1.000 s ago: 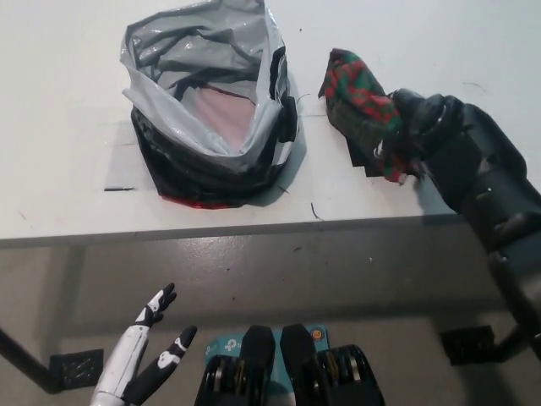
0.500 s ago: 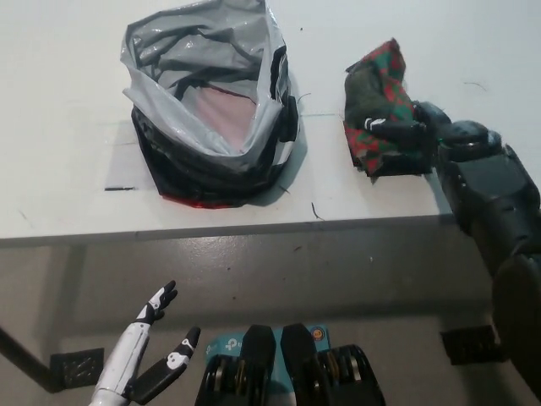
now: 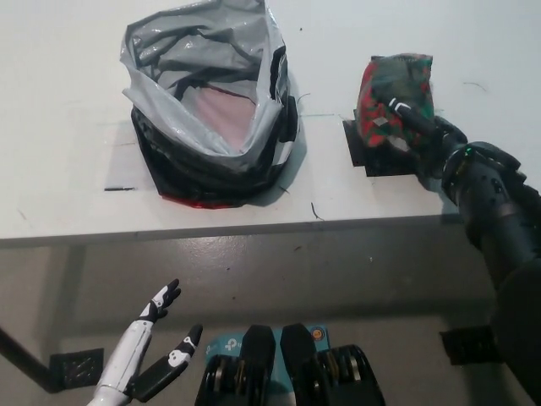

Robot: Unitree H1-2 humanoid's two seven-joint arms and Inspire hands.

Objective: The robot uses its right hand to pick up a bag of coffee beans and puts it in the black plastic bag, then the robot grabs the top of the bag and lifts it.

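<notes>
The coffee bean bag (image 3: 390,101), patterned red and green, stands upright at the right of the white table (image 3: 68,203). My black right hand (image 3: 427,131) is on its right side, fingers wrapped across its front. The black plastic bag (image 3: 211,110), with its silvery lining showing, sits wide open at the table's middle left, well apart from the coffee bag. My white left hand (image 3: 148,351) rests low at the lower left, below the table edge, fingers spread and holding nothing.
A black square mark (image 3: 372,156) lies on the table under the coffee bag. A short black line (image 3: 118,189) is marked left of the plastic bag. The table's front edge (image 3: 254,228) runs across the picture's middle; grey floor lies below it.
The coffee bag has turned from lying tilted to standing upright and shifted slightly right. My right hand has moved to the right with it. The left hand barely moved.
</notes>
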